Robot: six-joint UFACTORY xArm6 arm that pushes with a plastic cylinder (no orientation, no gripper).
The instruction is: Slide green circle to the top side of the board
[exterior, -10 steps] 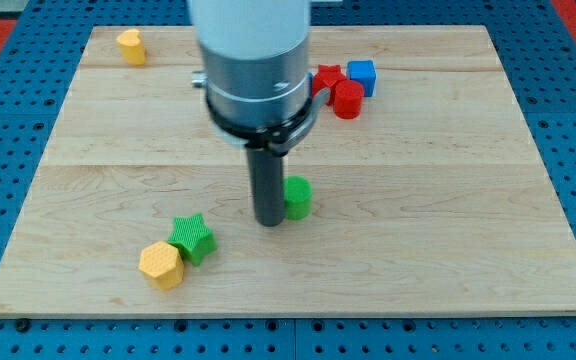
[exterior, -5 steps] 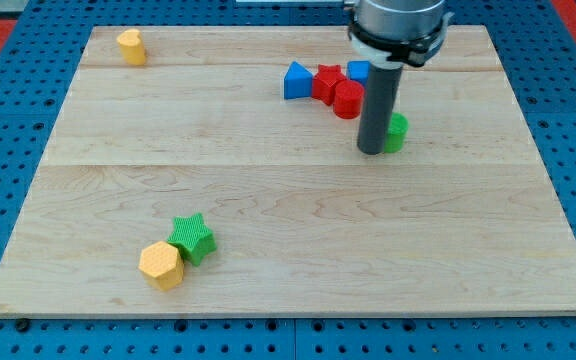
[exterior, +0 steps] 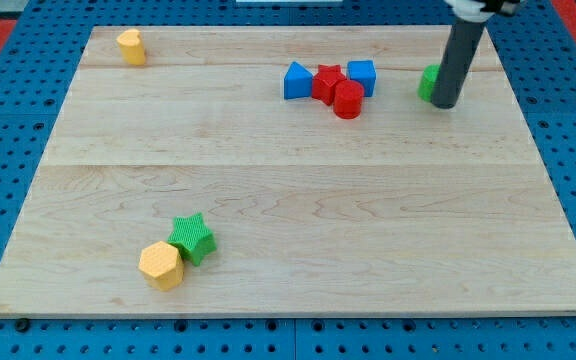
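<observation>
Nearest the view's bottom, a yellow hexagon block [exterior: 160,265] and a green star block [exterior: 193,238] sit touching each other at the lower left of the wooden board [exterior: 268,190], well apart from everything else. Farther up, towards the view's top, a cluster gathers: a blue triangle block [exterior: 297,81], a red star-like block [exterior: 327,82], a red cylinder block [exterior: 348,100] and a blue cube block [exterior: 362,75], all pressed close together. Off at the top left corner a yellow block [exterior: 131,46], its shape hard to tell, stands alone.

At the top right, the green circle block [exterior: 429,83] lies near the board's upper edge, partly hidden behind the dark rod. My tip [exterior: 444,103] rests on the board just beside it, on the block's right and slightly lower side, seemingly touching. There is no grasping tool here; the rod only pushes.

By my judgement the slide is nearly done: the green circle block already sits in the top band of the board. What remains, if anything, is a short nudge straight towards the view's top, with my tip brought beneath the block so it does not squirt left towards the blue cube block.

No brands, labels or writing can be read anywhere.
</observation>
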